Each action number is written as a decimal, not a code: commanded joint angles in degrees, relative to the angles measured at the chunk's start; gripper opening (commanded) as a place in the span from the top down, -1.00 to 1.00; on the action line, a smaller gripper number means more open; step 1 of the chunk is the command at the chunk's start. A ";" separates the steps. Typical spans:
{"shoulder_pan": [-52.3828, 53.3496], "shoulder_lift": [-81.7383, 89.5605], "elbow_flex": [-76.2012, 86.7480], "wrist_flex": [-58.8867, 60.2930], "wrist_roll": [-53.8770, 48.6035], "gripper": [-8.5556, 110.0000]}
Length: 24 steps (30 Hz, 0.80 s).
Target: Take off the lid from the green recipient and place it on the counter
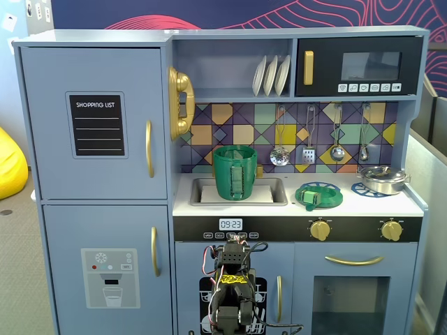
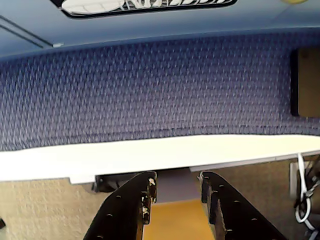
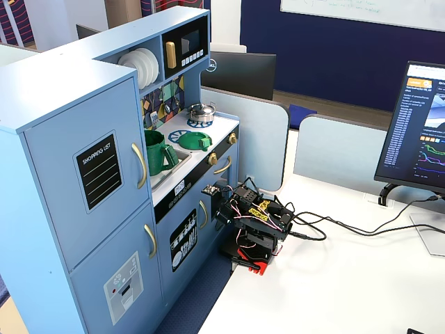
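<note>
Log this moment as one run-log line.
lid: off, lying on counter over a burner ring | recipient: open, in sink | gripper: open, empty, folded low, away from counter

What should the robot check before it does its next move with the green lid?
1. Lid off the green recipient: ok, the top is open.
2. Lid resting on the counter: ok, it lies flat over the left burner ring in a fixed view.
3. Recipient upright: ok, standing in the sink.
4. Gripper empty: ok, fingers apart, nothing between them.
5. Arm clear of the kitchen: ok, folded low in front.
6. Silver pot undisturbed: cannot tell.
</note>
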 commanded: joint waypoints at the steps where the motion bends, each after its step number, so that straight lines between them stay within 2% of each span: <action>1: -0.26 -0.44 0.00 9.93 5.45 0.84; 24: -0.62 -0.44 0.00 9.93 6.42 0.84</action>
